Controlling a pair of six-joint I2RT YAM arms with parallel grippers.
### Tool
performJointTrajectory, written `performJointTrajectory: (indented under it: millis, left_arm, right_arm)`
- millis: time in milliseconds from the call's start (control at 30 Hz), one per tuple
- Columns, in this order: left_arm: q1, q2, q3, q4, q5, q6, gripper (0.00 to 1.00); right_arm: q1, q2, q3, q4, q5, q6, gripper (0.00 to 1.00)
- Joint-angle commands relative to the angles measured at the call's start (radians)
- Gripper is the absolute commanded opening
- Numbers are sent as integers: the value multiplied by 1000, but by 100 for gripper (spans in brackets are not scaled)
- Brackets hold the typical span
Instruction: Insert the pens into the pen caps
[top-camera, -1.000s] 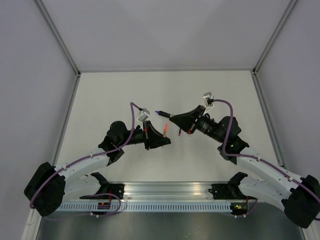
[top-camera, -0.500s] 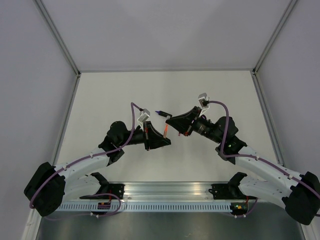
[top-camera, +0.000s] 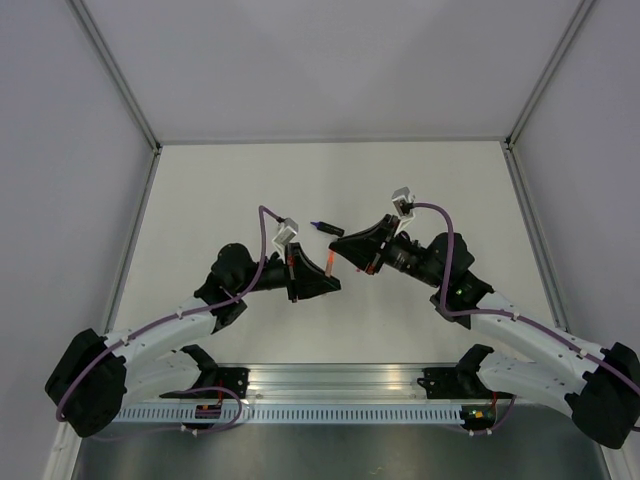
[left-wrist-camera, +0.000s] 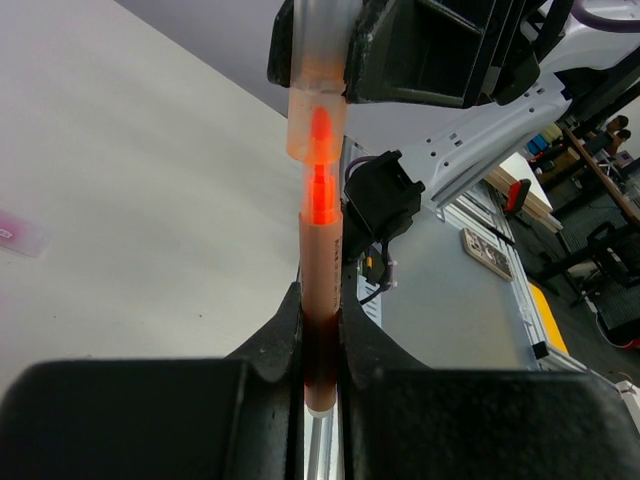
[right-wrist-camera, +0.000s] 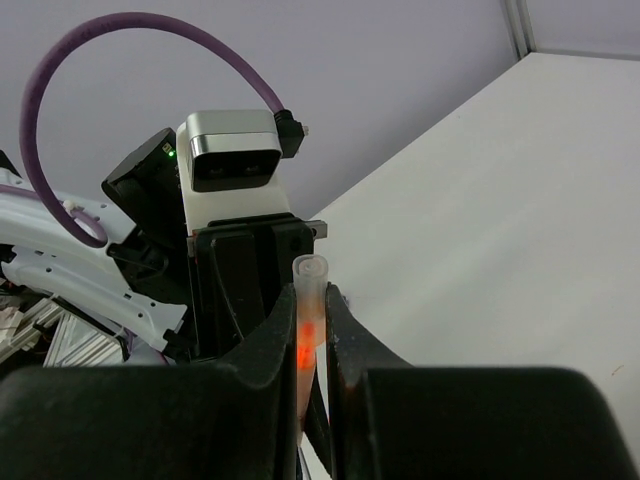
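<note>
My left gripper (top-camera: 328, 282) is shut on the pink-red pen (top-camera: 328, 264) and holds it above the table with its tip pointing away. In the left wrist view the pen (left-wrist-camera: 320, 250) stands between my fingers (left-wrist-camera: 275, 335). Its glowing tip sits inside the mouth of the translucent pink cap (left-wrist-camera: 316, 120). My right gripper (top-camera: 340, 246) is shut on that cap (right-wrist-camera: 311, 285) and faces the left gripper (right-wrist-camera: 240, 280) head on. The dark navy-purple pen (top-camera: 322, 227) lies on the table just behind both grippers. A pale purple cap (left-wrist-camera: 15, 232) lies on the table at the left edge of the left wrist view.
The white table (top-camera: 330, 180) is walled by grey panels on three sides. An aluminium rail (top-camera: 330, 385) with both arm bases runs along the near edge.
My right gripper has moved left toward the left gripper, bringing the pink cap onto the pen's tip. The left gripper has barely moved.
</note>
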Motion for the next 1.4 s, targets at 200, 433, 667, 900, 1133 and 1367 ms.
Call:
performJointTrajectory:
  millis: [200,433,667,900,1133,1367]
  left_arm:
    - [-4,-76,5,22,-72,26,2]
    - [-4,-110,-8,13,-113,34,2]
    - [-4,-107,-4,5,-110,41,2]
    - [-4,-102,-2,13,-98,38,2]
    - [-4,-104,-1,14,-87,41,2]
    - [-4,-108,-2,26,-67,35,2]
  right_arm:
    - [62,45,39,-52,-29,14,0]
    - [140,33,44,-136,109,-64,0]
    - [176,31,50,-136,119,-68,23]
    - [174,-24,82,-168,193,-98,55]
    - [176,-18,166,-233,262,-124,63]
    - [176,37,257,-254,302,-153,62]
